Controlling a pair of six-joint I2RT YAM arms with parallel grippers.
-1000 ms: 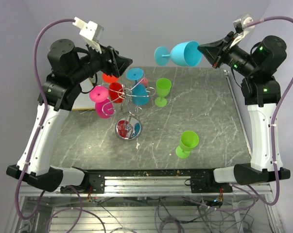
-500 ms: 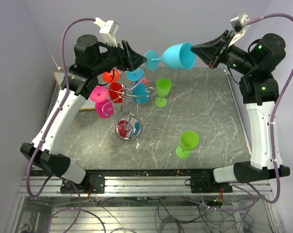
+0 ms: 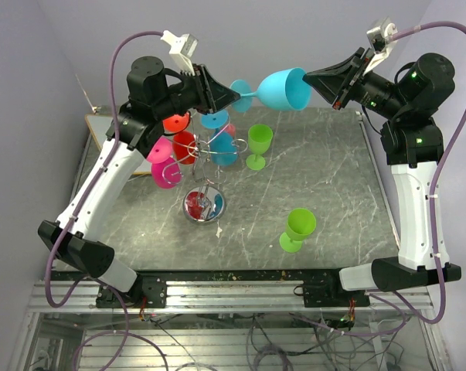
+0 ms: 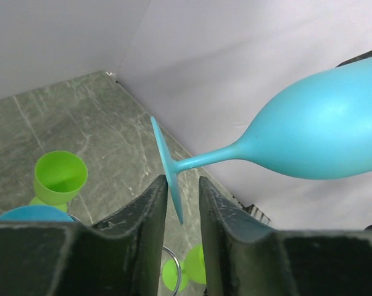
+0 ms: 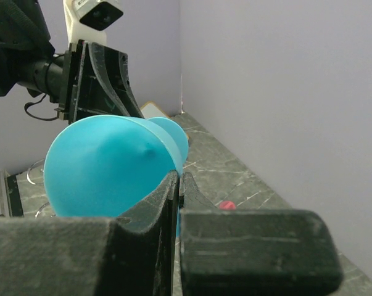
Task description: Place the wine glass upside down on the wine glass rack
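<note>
A light blue wine glass [image 3: 283, 89] hangs level in the air high above the middle of the table, its foot pointing left. My right gripper [image 3: 316, 79] is shut on the bowl's rim [image 5: 182, 148], pinching the wall between its fingers. My left gripper [image 3: 234, 96] straddles the edge of the glass's round foot [image 4: 167, 166]. The foot lies close to the left finger [image 4: 150, 203], and a gap shows to the other. The wine glass rack [image 3: 209, 151], silver wire on a round chrome base [image 3: 204, 205], stands below the left gripper.
Pink [image 3: 161, 162], red [image 3: 182, 143] and blue [image 3: 221, 147] glasses hang on the rack. One green glass [image 3: 258, 143] stands right of the rack, and another [image 3: 298, 228] stands nearer the front. The back wall is well behind both grippers.
My left arm moved down and swung right to the glass's foot, and its jaws narrowed around it. My right gripper shifted the glass slightly left, then held still.
</note>
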